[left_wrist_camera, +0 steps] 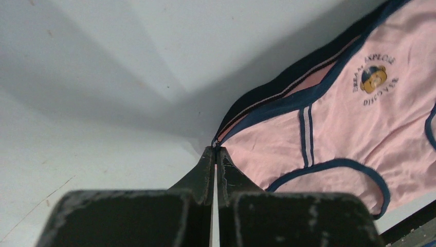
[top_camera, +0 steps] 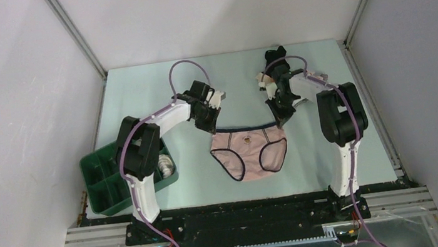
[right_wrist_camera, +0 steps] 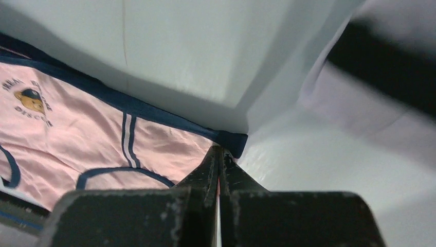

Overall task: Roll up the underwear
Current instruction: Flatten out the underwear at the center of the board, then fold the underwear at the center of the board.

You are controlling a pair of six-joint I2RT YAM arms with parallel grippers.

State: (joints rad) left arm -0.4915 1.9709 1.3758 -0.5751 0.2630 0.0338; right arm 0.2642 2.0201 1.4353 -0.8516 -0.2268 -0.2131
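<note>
Left gripper clamped shut on one waistband corner of pink underwear; right gripper clamped on the other. Spread between them at centre of pale green surface (plain white walls on three sides). Green tray near left edge.

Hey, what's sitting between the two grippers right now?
The pink underwear is stretched between them. The left gripper and the right gripper are each shut on a waistband corner. The top view shows it best.
</note>
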